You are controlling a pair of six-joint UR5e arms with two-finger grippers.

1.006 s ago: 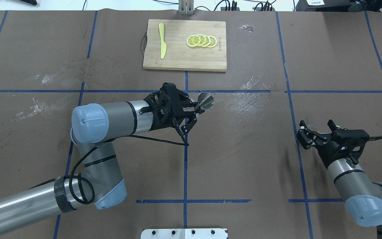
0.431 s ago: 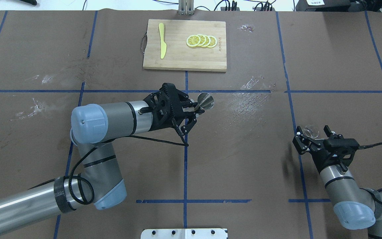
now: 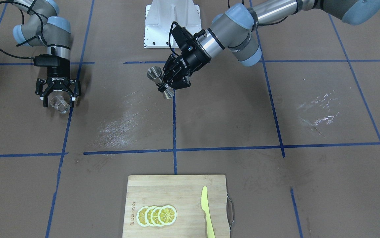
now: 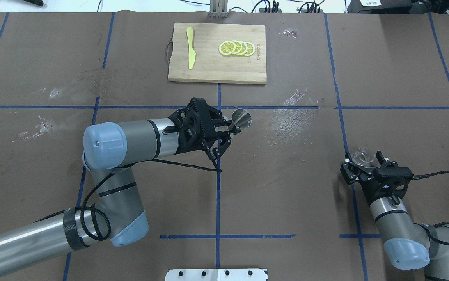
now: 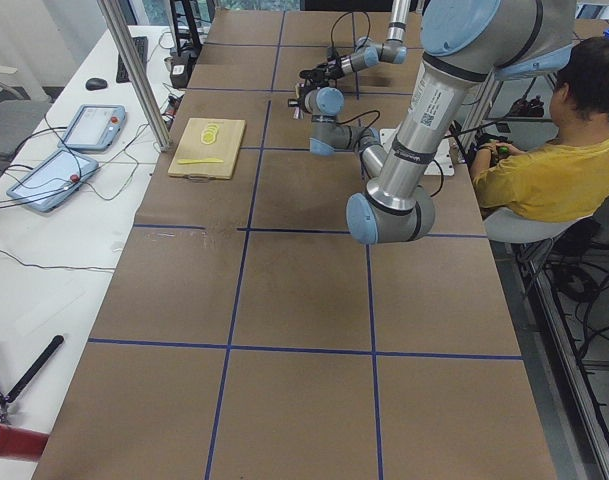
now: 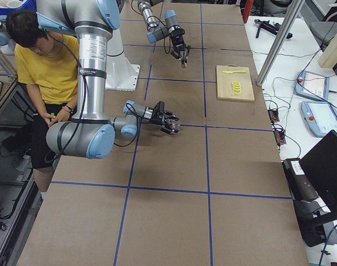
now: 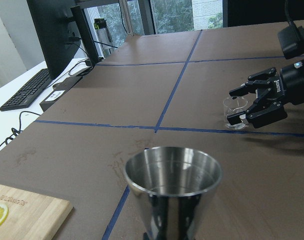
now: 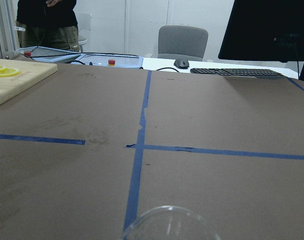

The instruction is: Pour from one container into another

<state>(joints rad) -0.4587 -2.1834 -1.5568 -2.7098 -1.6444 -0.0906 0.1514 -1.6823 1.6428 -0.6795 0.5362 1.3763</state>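
My left gripper (image 4: 229, 128) is shut on the narrow waist of the metal jigger (image 4: 242, 118), holding it above the table's middle with a cup mouth upward (image 7: 171, 192). The front view shows the jigger (image 3: 158, 80) slightly tilted in that gripper (image 3: 167, 86). The small clear glass (image 4: 362, 157) stands on the table at the right. My right gripper (image 4: 363, 159) is open, with a finger on either side of the glass (image 3: 59, 103) and a gap to each. The left wrist view shows the glass (image 7: 235, 112) between those fingers. Only its rim (image 8: 166, 222) shows in the right wrist view.
A wooden cutting board (image 4: 208, 72) at the far middle carries lemon slices (image 4: 236, 48) and a yellow knife (image 4: 190, 47). A white base plate (image 4: 216, 274) sits at the near edge. A seated person (image 6: 43, 66) is beside the robot.
My right gripper has sunk, and the glass now shows between its open fingers. The left arm and jigger have stayed still.
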